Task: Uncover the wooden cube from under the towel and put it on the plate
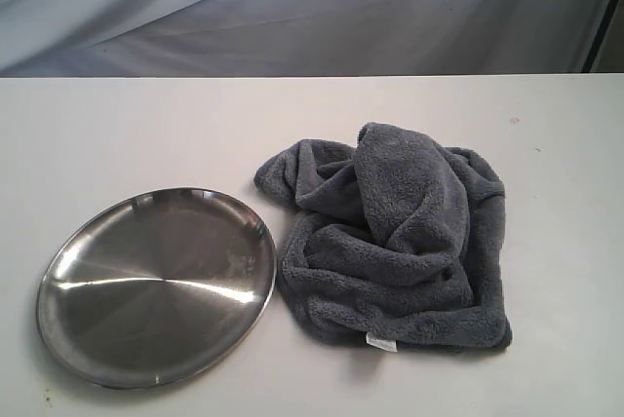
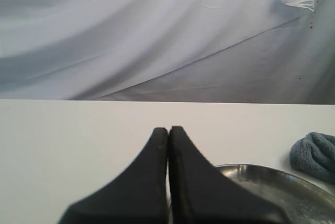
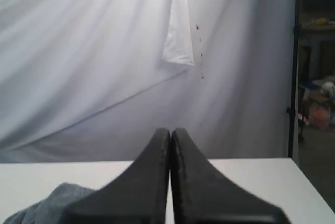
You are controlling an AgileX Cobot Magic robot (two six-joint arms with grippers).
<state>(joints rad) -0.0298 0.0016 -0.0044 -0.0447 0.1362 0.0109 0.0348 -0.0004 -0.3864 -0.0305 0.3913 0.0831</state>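
The dark grey fleece towel point(image 1: 390, 237) lies bunched on the white table, right of centre, with a raised hump in its middle and a small white tag at its near edge. The wooden cube is hidden from every view. A round shiny steel plate point(image 1: 156, 285) sits left of the towel, nearly touching it. Neither gripper appears in the exterior view. My left gripper point(image 2: 168, 130) is shut and empty, with the plate's rim point(image 2: 251, 169) and a towel corner point(image 2: 315, 153) beyond it. My right gripper point(image 3: 170, 131) is shut and empty, high above the table, with the towel beyond it at lower left.
The white table point(image 1: 117, 134) runs back to a draped white cloth backdrop point(image 1: 292, 8). A dark stand point(image 1: 604, 18) rises at the far right, and the table's right edge point(image 3: 309, 187) shows in the right wrist view.
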